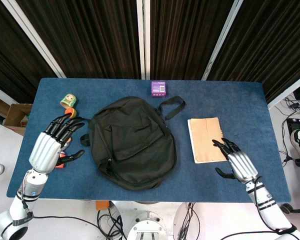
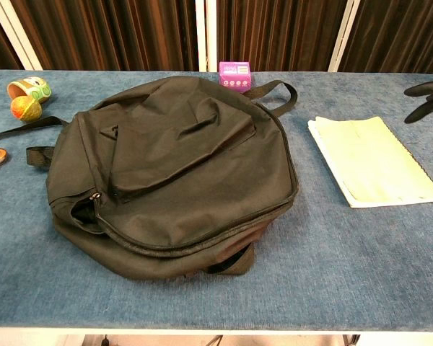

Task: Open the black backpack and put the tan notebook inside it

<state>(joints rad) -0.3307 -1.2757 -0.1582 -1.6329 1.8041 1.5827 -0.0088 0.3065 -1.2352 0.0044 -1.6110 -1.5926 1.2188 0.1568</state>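
The black backpack [image 1: 132,142] lies flat in the middle of the blue table, front up, its zips looking closed; one zip pull [image 2: 96,198] shows at its left side. To its right the tan notebook [image 1: 206,139] lies closed on the cloth. My left hand [image 1: 52,145] hovers left of the backpack with fingers spread and holds nothing. My right hand [image 1: 237,162] is at the notebook's near right corner, fingers apart, its fingertips well above the table. In the chest view the backpack [image 2: 173,166] and notebook [image 2: 372,160] show fully; only the dark fingers [image 2: 427,101] of my right hand show.
A small purple box [image 1: 159,88] stands behind the backpack at the far edge. A painted doll-like toy [image 1: 68,101] and an orange ball [image 2: 25,108] lie at the far left. A small orange item [image 1: 62,160] sits beside my left hand. A backpack strap [image 1: 171,106] loops toward the notebook.
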